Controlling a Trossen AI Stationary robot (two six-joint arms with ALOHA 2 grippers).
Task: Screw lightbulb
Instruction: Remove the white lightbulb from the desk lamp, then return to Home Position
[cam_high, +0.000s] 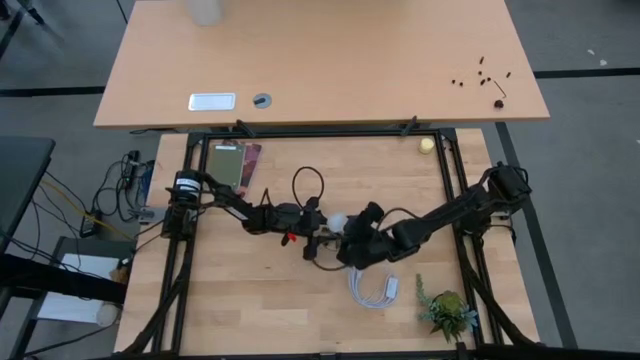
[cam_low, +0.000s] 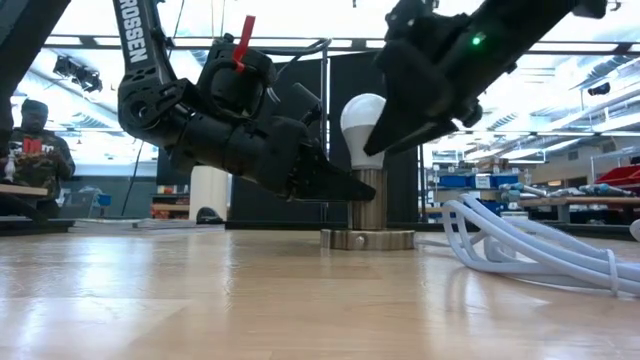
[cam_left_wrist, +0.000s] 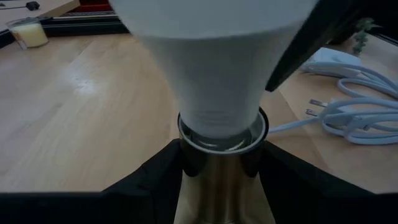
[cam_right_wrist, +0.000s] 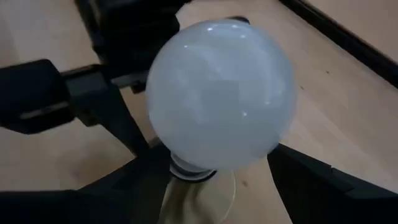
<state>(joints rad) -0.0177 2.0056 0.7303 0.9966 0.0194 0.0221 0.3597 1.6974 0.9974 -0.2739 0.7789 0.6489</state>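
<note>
A pale wooden table (cam_high: 250, 300) framed by black rails holds the work. Behind it stands a second, larger tan table (cam_high: 330, 60). On the work surface lie a coiled white cable (cam_high: 375, 290), a small green plant (cam_high: 447, 312) near the front right corner, and a little yellow candle (cam_high: 427, 145) at the back edge. The low view looks into a bright workshop with shelving; a person (cam_low: 35, 150) sits far off at the left.

The lightbulb (cam_low: 363, 125) is frosted white and rounded, narrowing to a neck. It stands upright in a brushed-metal socket (cam_low: 368, 212) on a round flat base near the table's middle, its neck sunk into the socket's rim.

The left gripper (cam_left_wrist: 217, 171) reaches in from the left, its dark fingers closed against either side of the metal socket just below the bulb. The right gripper (cam_right_wrist: 217, 165) comes from the right and above, its fingers spread on either side of the bulb's neck; whether they touch the bulb cannot be told.
</note>
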